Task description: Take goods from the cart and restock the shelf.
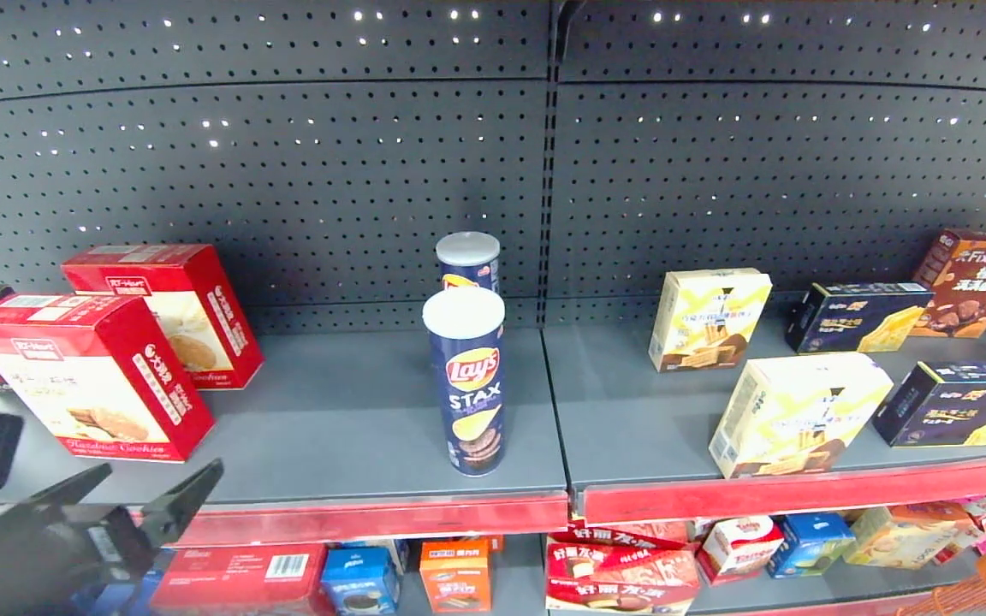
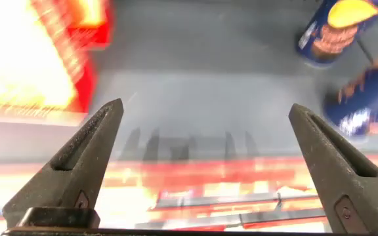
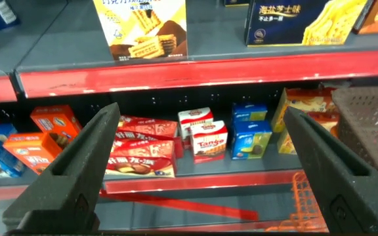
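Dark perforated backing (image 1: 288,171) rises behind a grey shelf (image 1: 330,428) edged with a red front strip (image 1: 373,518). Near the middle of the shelf stand two upright blue crisp cans with white lids: the front can (image 1: 466,385) close to the strip, the rear can (image 1: 468,257) directly behind it near the backing. To the robot's left of them stand two red cookie boxes, the front one (image 1: 91,376) and the rear one (image 1: 172,308), both angled. To the right are two yellow wafer boxes (image 1: 797,415), one behind the other, then two dark blue boxes (image 1: 955,402) and a brown box (image 1: 977,278) at the far end.

The left pincer (image 1: 161,466) hangs low at the robot's left, just in front of the red strip below the front cookie box. Its fingers (image 2: 90,151) are spread wide with nothing between them, and it is well apart from the cans.

The right pincer (image 3: 202,110) is also spread wide and empty. It faces the lower shelf (image 3: 195,180), where red, orange, white and blue boxes sit in a row. The cart (image 3: 373,124), with a brown mesh basket over an orange wire frame, stands just beside that shelf at the robot's right; what it carries cannot be told
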Motion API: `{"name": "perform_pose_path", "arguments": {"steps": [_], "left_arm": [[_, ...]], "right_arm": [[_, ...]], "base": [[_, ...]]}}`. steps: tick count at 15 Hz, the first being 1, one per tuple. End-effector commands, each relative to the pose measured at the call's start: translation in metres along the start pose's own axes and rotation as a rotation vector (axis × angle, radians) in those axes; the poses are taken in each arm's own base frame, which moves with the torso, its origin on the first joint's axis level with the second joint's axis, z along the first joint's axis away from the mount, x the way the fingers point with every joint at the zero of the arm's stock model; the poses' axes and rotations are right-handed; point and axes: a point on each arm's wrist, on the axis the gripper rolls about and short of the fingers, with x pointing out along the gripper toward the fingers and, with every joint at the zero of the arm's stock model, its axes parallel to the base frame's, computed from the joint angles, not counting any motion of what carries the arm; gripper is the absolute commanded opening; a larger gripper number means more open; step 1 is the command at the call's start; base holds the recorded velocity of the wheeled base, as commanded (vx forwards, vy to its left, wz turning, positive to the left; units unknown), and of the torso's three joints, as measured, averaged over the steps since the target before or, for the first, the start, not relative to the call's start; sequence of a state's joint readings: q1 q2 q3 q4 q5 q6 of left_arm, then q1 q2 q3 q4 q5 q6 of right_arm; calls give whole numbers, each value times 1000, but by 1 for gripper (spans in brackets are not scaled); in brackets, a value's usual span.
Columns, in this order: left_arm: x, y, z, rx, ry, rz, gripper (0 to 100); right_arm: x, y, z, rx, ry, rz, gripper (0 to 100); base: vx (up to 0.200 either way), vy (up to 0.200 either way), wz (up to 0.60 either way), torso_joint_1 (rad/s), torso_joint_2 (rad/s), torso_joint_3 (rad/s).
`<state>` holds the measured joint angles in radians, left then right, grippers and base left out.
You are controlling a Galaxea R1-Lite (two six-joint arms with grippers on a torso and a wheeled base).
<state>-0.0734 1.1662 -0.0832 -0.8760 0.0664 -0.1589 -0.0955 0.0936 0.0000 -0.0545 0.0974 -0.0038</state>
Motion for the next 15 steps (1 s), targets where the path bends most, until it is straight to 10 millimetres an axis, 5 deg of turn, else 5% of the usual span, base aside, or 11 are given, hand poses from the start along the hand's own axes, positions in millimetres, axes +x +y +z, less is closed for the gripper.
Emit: {"name": "perform_pose_path", "arguments": {"steps": [1, 5, 10, 15], "left_arm": [[-38, 17, -6, -29, -118, 106, 100], [-63, 21, -2, -35, -251, 211, 100], [-135, 19, -74, 96, -216, 337, 100], [-134, 25, -79, 21, -205, 578, 100]], "right_arm": [[0, 0, 0, -10, 2, 0, 100], [0, -2, -6, -13, 57, -83, 100], [0, -2, -6, -5, 57, -80, 100], [0, -2, -6, -5, 57, -84, 100]], "base": [[0, 0, 0, 0, 0, 0], [0, 0, 0, 0, 0, 0], [0, 0, 0, 0, 0, 0], [0, 0, 0, 0, 0, 0]]}}
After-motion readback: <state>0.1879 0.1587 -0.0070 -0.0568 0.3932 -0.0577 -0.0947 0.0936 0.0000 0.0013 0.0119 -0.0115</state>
